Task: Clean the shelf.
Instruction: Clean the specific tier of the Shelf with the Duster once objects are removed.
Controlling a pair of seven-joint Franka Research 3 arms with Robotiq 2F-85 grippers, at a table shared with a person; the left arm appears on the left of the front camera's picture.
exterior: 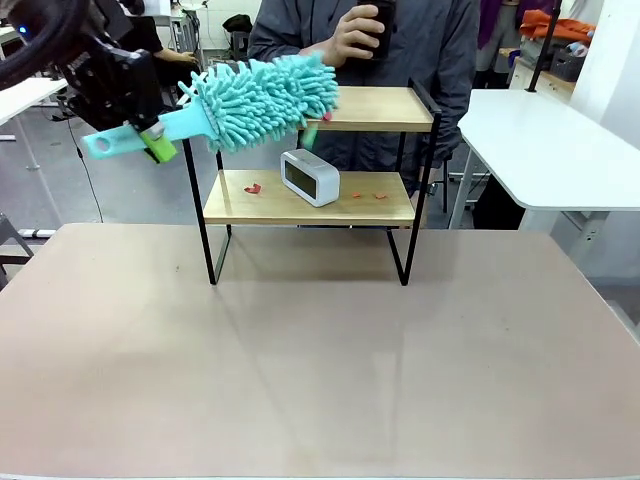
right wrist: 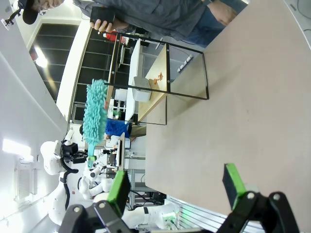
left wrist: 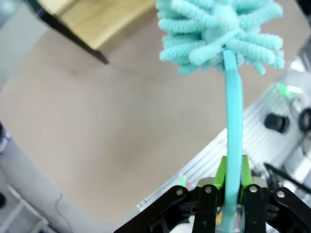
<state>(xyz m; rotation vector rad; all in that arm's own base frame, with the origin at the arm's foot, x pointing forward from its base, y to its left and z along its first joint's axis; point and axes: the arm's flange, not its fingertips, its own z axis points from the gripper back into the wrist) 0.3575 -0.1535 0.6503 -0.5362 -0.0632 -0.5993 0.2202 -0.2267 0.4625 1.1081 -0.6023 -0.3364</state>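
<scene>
Table [exterior: 320, 360]: tan top, lying under both grippers and running on to the shelf's feet.
Right gripper [right wrist: 176, 183]: jaws spread wide with nothing between the green pads. It hangs over the near table edge, well apart from everything else.
Left gripper [left wrist: 233, 177]: closed tight on the duster's flat handle, green pads pressed to either side of it. It is raised above the table's left far corner.
Duster [exterior: 265, 100]: turquoise, with a shaggy head. The handle sticks out a little to the left of the left gripper, and the head lies level to its right.
Shelf [exterior: 240, 205]: stands on the far part of the table, to the right of the left gripper and far ahead of the right one. The duster's head covers the left end of its upper board; whether they touch cannot be told.
Clock [exterior: 310, 177]: small and white, on the lower board, below the duster's head and turned at an angle.
Red scraps [exterior: 252, 187]: small bits on the lower board, on both sides of the clock.
Person's hand [exterior: 352, 35]: behind the shelf, beyond the duster's head, holding a dark phone [exterior: 382, 25].
</scene>
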